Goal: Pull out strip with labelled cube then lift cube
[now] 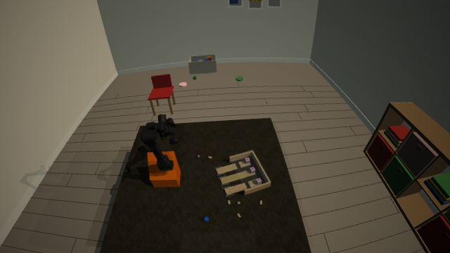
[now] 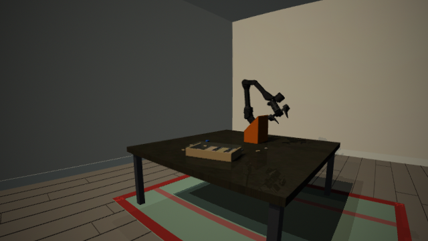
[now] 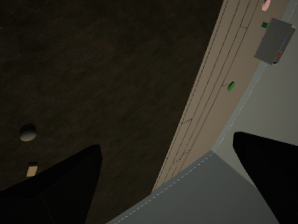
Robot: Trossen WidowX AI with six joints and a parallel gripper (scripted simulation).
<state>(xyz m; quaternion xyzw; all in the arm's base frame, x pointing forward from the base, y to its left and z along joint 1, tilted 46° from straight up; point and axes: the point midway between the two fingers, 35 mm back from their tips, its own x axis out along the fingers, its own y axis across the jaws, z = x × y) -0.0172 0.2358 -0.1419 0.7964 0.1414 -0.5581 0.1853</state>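
Observation:
My gripper (image 1: 175, 133) (image 2: 283, 120) (image 3: 168, 145) is open and empty, high above the table and away from the tray. A shallow wooden tray (image 1: 261, 169) (image 2: 208, 154) holds three strips side by side. The middle strip (image 1: 235, 177) looks continuous up to a pink cube (image 1: 252, 169) on its inner end. The far strip (image 1: 226, 169) shows a dark gap before the part with another pink cube (image 1: 247, 160). The near strip (image 1: 235, 190) also shows a gap before its pink cube (image 1: 259, 180). The cubes' markings are too small to read. The wrist view shows no strip or cube.
The orange base (image 1: 164, 177) (image 2: 256, 132) carries the arm. Small tan blocks (image 1: 239, 215) (image 3: 32, 170) and grey pieces (image 1: 239, 202) (image 3: 28, 133) lie around the tray. A blue piece (image 1: 206, 218) (image 2: 207, 140) lies on the table too. The tray's walls rise around the cube ends.

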